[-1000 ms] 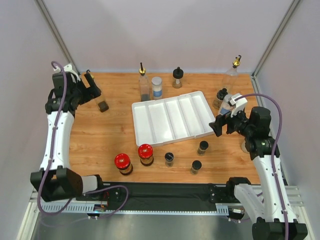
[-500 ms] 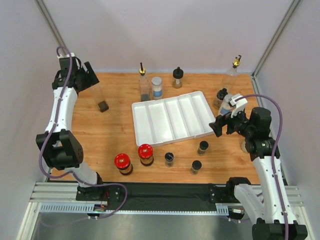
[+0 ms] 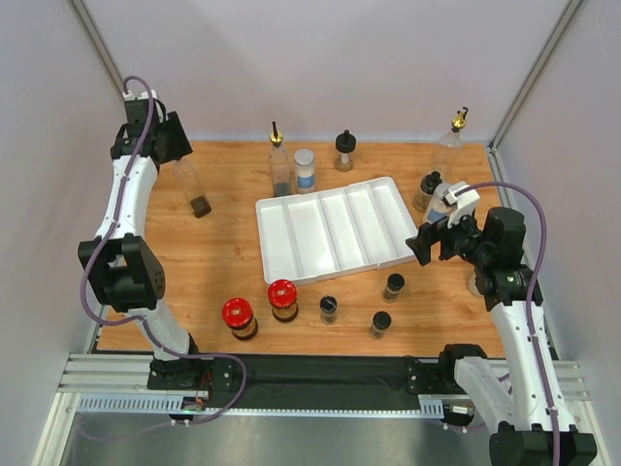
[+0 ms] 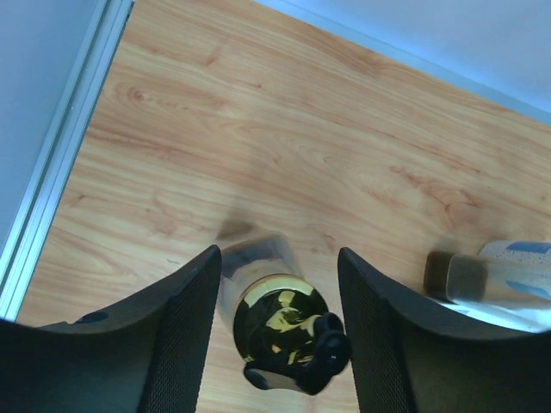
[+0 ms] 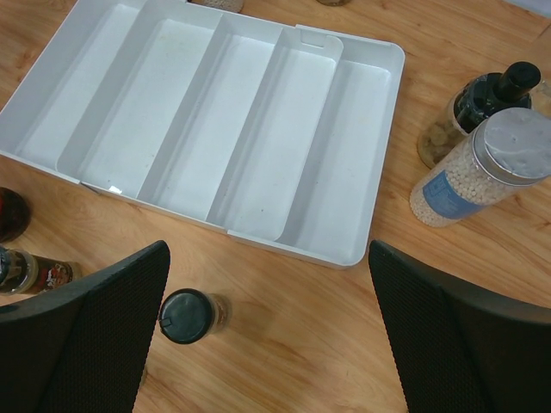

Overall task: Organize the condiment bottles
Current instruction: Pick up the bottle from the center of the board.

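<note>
My left end effector (image 4: pixel 277 258) straddles the gold-spouted bottle (image 4: pixel 275 323) on the counter (image 4: pixel 301 155), well left of the white tray (image 3: pixel 291 238); whether it grips, I cannot tell. The squeeze should land centred, keeping the bottle upright. My right end effector (image 5: pixel 269 258), beside the tray, hangs released.

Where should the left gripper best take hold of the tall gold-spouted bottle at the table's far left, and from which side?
Probably at the neck just below the spout, coming in at a slant from the side. The gold-spouted bottle stands upright and slim, with its top between the open fingers of the left gripper, so a slanted pinch from the side fits.
</note>
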You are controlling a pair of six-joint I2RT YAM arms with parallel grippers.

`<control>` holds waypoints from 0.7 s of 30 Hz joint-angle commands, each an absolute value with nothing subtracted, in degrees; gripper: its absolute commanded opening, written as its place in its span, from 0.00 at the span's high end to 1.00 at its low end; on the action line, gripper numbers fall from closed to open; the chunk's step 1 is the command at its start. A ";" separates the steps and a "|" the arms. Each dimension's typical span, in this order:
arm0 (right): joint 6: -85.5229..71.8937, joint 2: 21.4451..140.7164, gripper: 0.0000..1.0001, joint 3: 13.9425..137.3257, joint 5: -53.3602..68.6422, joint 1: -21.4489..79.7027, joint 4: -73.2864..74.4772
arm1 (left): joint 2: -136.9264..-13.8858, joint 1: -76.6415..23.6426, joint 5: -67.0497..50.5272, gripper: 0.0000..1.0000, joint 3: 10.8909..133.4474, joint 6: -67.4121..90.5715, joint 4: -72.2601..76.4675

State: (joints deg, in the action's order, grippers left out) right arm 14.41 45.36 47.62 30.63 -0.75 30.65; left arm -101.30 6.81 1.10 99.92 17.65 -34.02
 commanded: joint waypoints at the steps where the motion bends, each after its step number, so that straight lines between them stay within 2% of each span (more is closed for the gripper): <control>1: 15.12 45.35 0.00 47.37 29.97 -0.44 29.36 | -101.16 5.36 3.60 0.37 102.48 14.86 -32.96; 4: 15.12 45.35 0.00 47.37 29.88 -0.44 29.36 | -101.34 4.57 5.27 0.46 102.57 13.72 -33.31; 10: 15.12 45.26 0.00 47.37 29.80 -0.44 29.36 | -101.16 3.52 7.12 0.54 102.74 12.22 -33.84; 13: 15.21 45.09 0.00 47.37 29.71 -0.44 29.44 | -101.16 3.25 7.21 0.72 103.18 11.78 -33.84; 16: 15.29 45.00 0.00 47.37 29.62 -0.44 29.36 | -101.07 3.16 6.51 1.00 104.76 11.60 -34.36; 21: 15.38 44.91 0.00 47.29 29.27 -0.44 29.44 | -99.76 3.25 3.96 1.00 107.58 12.30 -35.24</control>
State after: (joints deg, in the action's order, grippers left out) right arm 14.48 45.39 47.62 30.04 -0.75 30.65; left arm -102.15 3.40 5.54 102.87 13.10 -37.04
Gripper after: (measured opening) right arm 0.998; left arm 0.463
